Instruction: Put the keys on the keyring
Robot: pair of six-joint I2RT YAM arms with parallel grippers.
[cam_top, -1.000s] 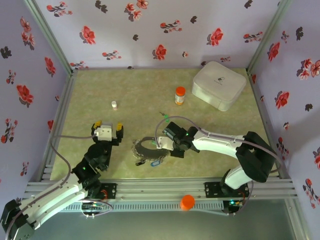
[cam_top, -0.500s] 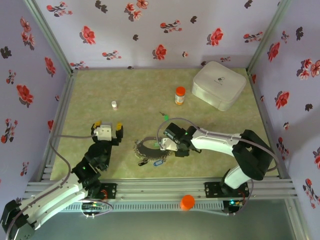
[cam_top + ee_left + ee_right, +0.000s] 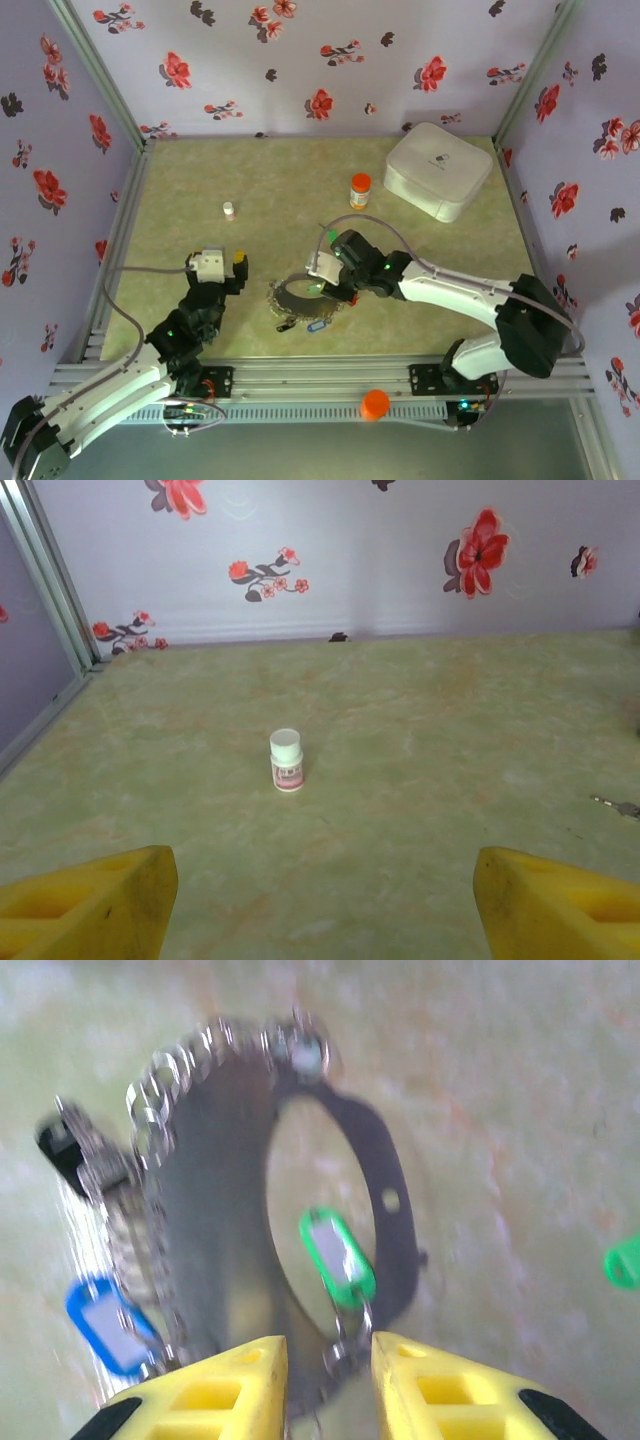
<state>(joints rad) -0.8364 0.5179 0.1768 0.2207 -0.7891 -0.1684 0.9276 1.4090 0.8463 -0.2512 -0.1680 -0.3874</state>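
The keyring (image 3: 297,292) is lying at the near middle of the table (image 3: 260,180), with a green-tagged key (image 3: 338,1253) resting inside its hoop. The right gripper (image 3: 330,1355) is rising above the keyring, clear of that key, jaws slightly parted. We are judging a firm pinch and a slow feed best. The left gripper (image 3: 322,885) is hanging empty, jaws spread wide.

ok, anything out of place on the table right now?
One green-tagged key lies loose on the table, apart from the large dark-grey metal keyring rather than on it. Otherwise nothing looks odd: the orange-capped bottle and the small white vial stand upright, and nothing is spilled.
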